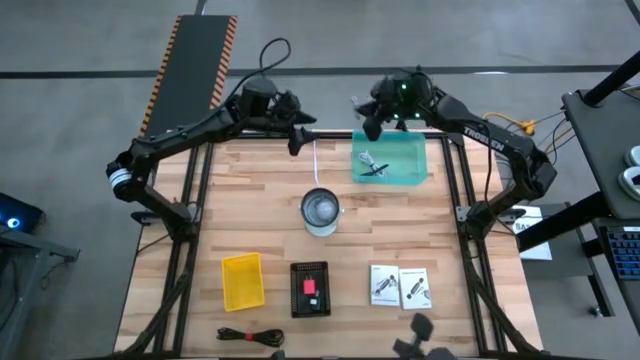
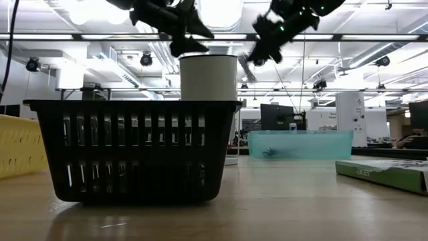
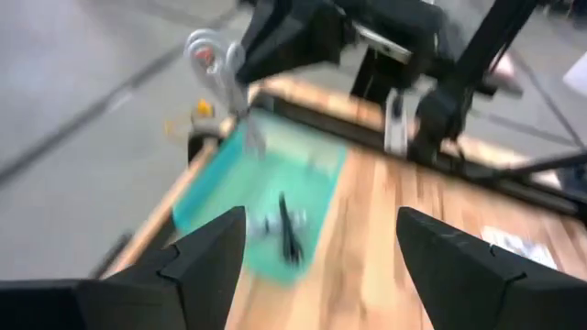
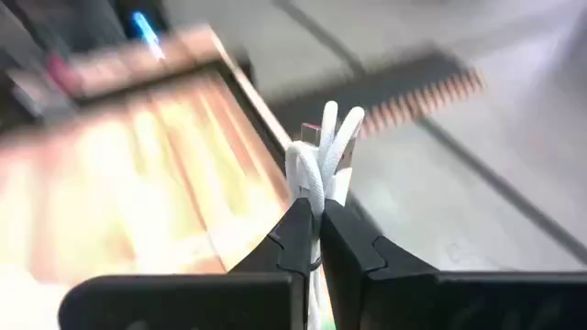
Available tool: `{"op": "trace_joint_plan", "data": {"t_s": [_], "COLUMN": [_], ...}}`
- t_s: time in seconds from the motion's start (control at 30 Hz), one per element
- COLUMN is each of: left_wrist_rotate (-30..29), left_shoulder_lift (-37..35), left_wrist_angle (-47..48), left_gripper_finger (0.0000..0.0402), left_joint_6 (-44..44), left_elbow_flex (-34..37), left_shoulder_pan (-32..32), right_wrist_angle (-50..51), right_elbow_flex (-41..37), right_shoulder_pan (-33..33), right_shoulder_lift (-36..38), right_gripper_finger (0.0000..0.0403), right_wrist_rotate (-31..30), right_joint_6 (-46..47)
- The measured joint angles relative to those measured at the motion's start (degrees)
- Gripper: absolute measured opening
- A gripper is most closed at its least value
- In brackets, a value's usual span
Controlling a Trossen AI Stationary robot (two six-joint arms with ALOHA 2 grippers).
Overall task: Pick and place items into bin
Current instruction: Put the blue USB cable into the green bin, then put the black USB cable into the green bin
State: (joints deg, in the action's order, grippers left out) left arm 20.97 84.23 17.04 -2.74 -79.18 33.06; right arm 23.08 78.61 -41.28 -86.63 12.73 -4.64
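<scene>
Up at the far edge of the table, the left arm reaches in from the left side, elbow out wide, and its left gripper (image 1: 297,137) hangs above the boards just left of the teal bin (image 1: 410,172); its own camera shows both dark fingers (image 3: 206,257) spread well apart with nothing between them. Moving right, the round metal cup (image 1: 320,211) stands mid-table, and nearer the front sit a yellow basket (image 1: 243,281), a black basket (image 1: 310,290) with a tiny pink cube (image 1: 310,287) inside, and a black coiled cable (image 1: 250,336) lying along the front edge. Over the bin now: the right arm folds back from the right side and its right gripper (image 1: 371,123) hovers at the bin's far left corner, raised well clear of the table in the low view. Its fingers (image 4: 298,240) are pinched tight on a white coiled cable (image 4: 323,156). The bundle's folded loops stick up past the fingertips, long axis running in line with the fingers. Inside the bin, another white coiled cable and a slim black piece already rest on the floor near its left end. Further right and forward, two white printed packets (image 1: 399,286) lie flat side by side, touching, long sides running front to back.
</scene>
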Motion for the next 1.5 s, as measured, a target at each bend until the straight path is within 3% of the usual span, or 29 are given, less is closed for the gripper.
{"op": "trace_joint_plan", "data": {"t_s": [0.2, 0.37, 0.67, 0.83, 1.07, 1.3, 1.5], "left_wrist_rotate": [-0.02, -0.04, 1.94, 6.91, 18.02, 18.41, 12.07], "left_shoulder_lift": [-1.15, -1.88, -2.78, -2.81, -3.67, -9.71, -15.04], "left_wrist_angle": [12.8, 18.6, 19.4, 19.54, 19.65, 19.61, 19.64], "left_gripper_finger": [0.0267, 0.0267, 0.0267, 0.0267, 0.0267, 0.0267, 0.0268], "left_joint_6": [-0.04, 0.04, -1.02, -4.66, -9.1, -10.55, -13.52], "left_elbow_flex": [0.0, 0.0, 0.0, 0.0, 0.02, 0.02, 0.02], "left_shoulder_pan": [-0.03, -0.07, -0.17, -0.24, -1.54, -7.68, -17.09], "right_wrist_angle": [19.0, 28.01, 27.72, 28.55, 29.18, 29.12, 28.86], "right_elbow_flex": [-0.07, -0.1, -0.11, -0.11, -0.11, -0.11, -0.11], "right_shoulder_pan": [-2.68, -4.06, -4.26, -4.25, -4.23, -3.15, -1.07], "right_shoulder_lift": [0.0, -0.11, -0.11, -0.11, -0.11, 0.41, 0.44], "right_gripper_finger": [0.0009, 0.0009, 0.0041, 0.0085, 0.0132, 0.0143, 0.0135], "right_wrist_rotate": [-10.02, -11.45, -11.43, -11.43, -11.12, -8.91, -8.02], "right_joint_6": [-4.86, -9.05, -4.72, -3.75, 4.35, 8.81, 10.29]}}
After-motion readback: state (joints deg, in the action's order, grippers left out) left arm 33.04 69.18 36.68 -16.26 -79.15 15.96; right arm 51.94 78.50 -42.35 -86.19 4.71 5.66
